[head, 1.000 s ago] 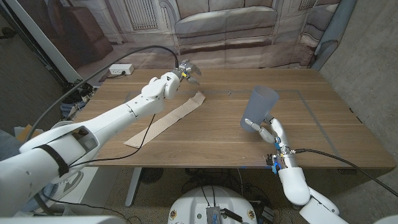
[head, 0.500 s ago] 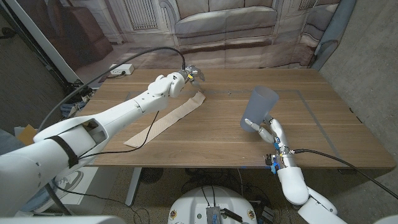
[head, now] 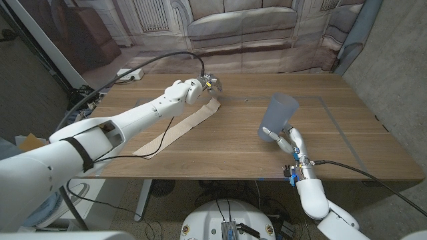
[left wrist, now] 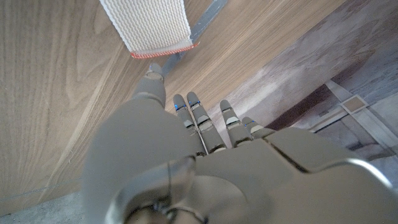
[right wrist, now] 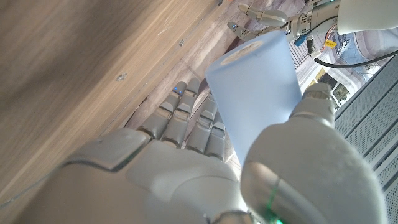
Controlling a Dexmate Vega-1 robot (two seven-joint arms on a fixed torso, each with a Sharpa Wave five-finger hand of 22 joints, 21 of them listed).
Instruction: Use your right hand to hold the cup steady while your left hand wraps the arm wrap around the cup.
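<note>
My right robot hand (head: 288, 140) grips cup (head: 277, 117), counter's right side.
My left robot hand (head: 208, 85), fingers spread and holding nothing, hovers over arm wrap's (head: 177, 128) far end near the counter's (head: 233, 150) back edge.

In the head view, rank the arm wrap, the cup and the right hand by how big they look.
1. arm wrap, the longest, a strip lying diagonally on the table.
2. cup.
3. right hand, at the cup's base; it is nearer the camera, so this last ranking is unsure.
</note>
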